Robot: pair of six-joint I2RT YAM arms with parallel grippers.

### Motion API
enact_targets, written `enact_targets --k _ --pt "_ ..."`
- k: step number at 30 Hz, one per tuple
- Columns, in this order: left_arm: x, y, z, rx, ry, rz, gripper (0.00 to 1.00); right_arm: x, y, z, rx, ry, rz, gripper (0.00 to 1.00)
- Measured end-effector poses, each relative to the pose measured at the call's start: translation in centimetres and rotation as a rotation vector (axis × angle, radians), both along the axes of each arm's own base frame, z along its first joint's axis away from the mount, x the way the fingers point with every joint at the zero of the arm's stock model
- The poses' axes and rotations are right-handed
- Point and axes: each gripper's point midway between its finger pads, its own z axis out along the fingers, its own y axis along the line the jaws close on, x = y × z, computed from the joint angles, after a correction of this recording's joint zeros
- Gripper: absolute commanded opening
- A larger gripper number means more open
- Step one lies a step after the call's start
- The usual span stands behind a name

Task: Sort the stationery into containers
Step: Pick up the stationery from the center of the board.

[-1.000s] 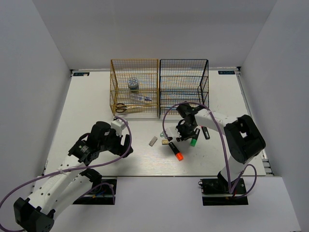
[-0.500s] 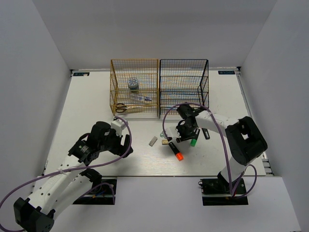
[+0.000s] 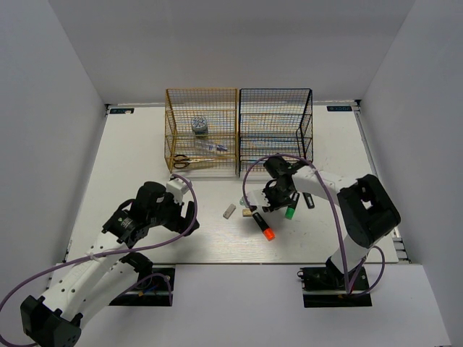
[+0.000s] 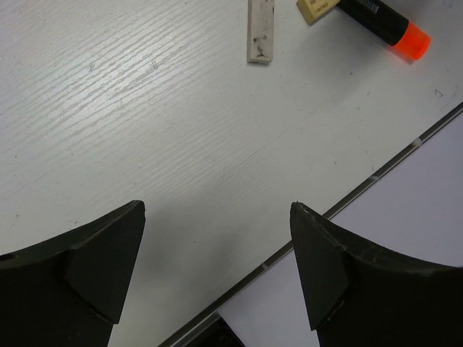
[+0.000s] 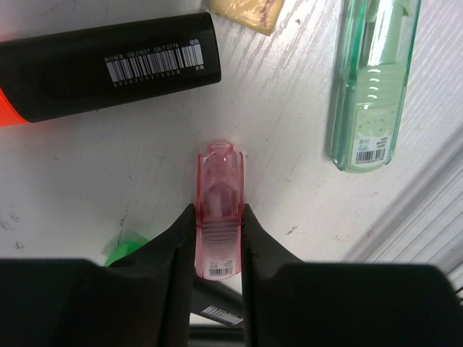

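Observation:
In the right wrist view my right gripper [image 5: 218,211] is shut on a clear pink highlighter [image 5: 217,173] that lies on the table. Around it lie a black highlighter with an orange cap [image 5: 108,65], a pastel green highlighter [image 5: 372,79], a tan eraser [image 5: 249,11] and a green cap [image 5: 123,249]. From above, the right gripper [image 3: 277,195] is low over this cluster, in front of the black rack [image 3: 275,130]. My left gripper [image 4: 217,210] is open over bare table, with the grey eraser [image 4: 261,30] ahead of it.
The gold rack [image 3: 201,130] holds a tape roll [image 3: 200,125], a clear tube [image 3: 212,147] and scissors [image 3: 189,160]. A black highlighter [image 3: 309,199] lies to the right of the cluster. The table's front edge [image 4: 362,184] runs just under the left gripper.
The right jaws have closed on the pink highlighter, and that gripper has stayed in place within the cluster. The left arm has not moved.

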Motion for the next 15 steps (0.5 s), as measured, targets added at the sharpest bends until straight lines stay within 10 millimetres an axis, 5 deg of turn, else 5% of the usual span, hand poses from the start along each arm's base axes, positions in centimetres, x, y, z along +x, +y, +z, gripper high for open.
enact_targets --k 10,15 --pt "0.0 0.0 0.0 0.001 -0.002 -0.001 0.92 -0.1 0.4 0.6 0.014 0.007 0.000 0.00" --pt "0.0 0.0 0.0 0.001 -0.002 0.000 0.92 -1.8 0.5 0.8 0.035 0.081 -0.012 0.00"
